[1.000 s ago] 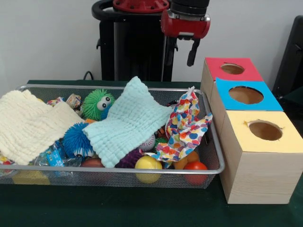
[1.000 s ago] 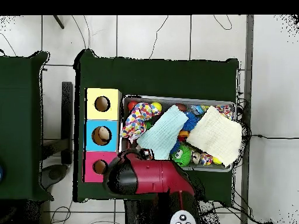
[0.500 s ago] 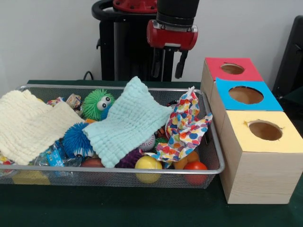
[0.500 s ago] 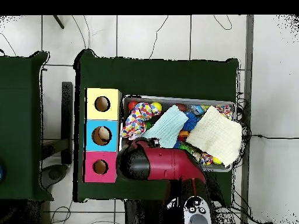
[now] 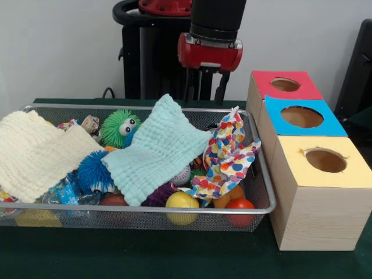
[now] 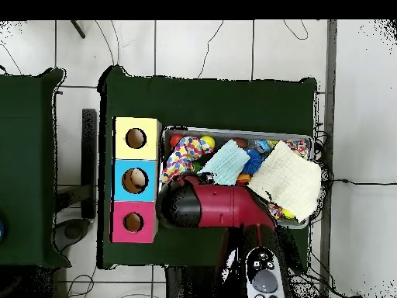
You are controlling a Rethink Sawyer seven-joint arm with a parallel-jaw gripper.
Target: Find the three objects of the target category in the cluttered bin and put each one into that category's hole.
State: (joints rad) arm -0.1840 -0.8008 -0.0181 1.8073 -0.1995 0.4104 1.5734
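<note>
Green table (image 5: 174, 256), tool (image 5: 206, 87) above bin (image 5: 145, 209)

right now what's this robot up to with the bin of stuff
The gripper hangs open and empty above the far rim of the wire bin, over the pale blue cloth and the multicoloured cloth. Nothing is being held. The red, blue and yellow holes wait beside the bin.
</note>
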